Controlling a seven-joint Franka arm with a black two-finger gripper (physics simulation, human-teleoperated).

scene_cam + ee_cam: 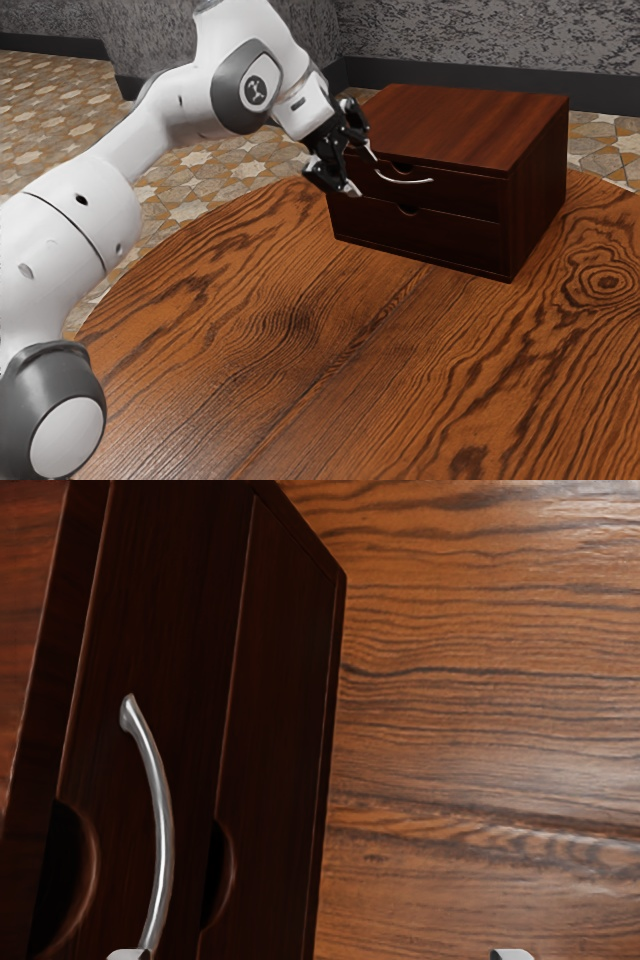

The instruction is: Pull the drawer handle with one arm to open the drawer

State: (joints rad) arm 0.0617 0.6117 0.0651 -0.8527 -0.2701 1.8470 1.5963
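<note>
A dark wooden cabinet (pixel 470 120) with two drawers stands on the table. The upper drawer (pixel 455 190) carries a curved silver handle (pixel 405 178), and its front lies level with the lower drawer (pixel 440 232). My black gripper (pixel 350 152) is open at the end of the handle nearest the exterior view's left, one finger above and one below it. In the wrist view the handle (pixel 155 810) runs down to one of my fingertips (pixel 128 954), while the other fingertip stands far apart over the table.
The round wooden table (pixel 330 340) stretches bare in front of the cabinet. Patterned floor tiles (pixel 70 100) and a grey wall lie behind. My white arm (pixel 150 140) reaches in from the exterior view's left.
</note>
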